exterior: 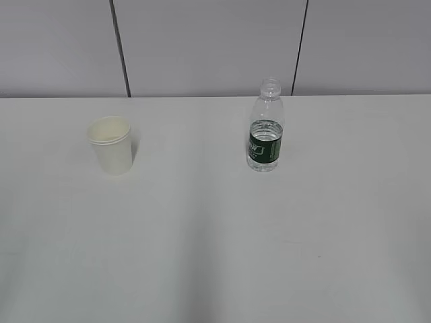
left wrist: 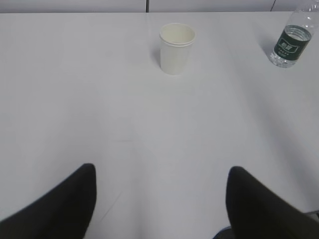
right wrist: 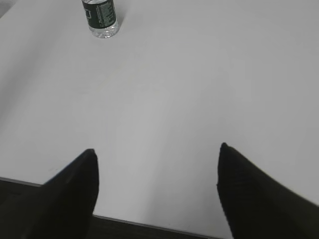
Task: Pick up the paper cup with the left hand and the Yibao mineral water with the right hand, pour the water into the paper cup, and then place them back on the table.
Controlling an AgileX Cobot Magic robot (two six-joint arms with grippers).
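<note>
The paper cup [exterior: 111,144] stands upright on the left of the white table [exterior: 215,242]; it also shows in the left wrist view [left wrist: 176,48], far ahead of my left gripper. The Yibao mineral water [exterior: 266,127], clear with a green label and no cap, stands upright right of centre; it shows at the top right of the left wrist view [left wrist: 292,40] and the top left of the right wrist view [right wrist: 101,19]. My left gripper [left wrist: 160,172] is open and empty, well short of the cup. My right gripper [right wrist: 157,152] is open and empty near the table's front edge. Neither arm shows in the exterior view.
A grey panelled wall [exterior: 215,47] runs behind the table's far edge. The table's near edge [right wrist: 149,225] shows between the right fingers, with dark space below it.
</note>
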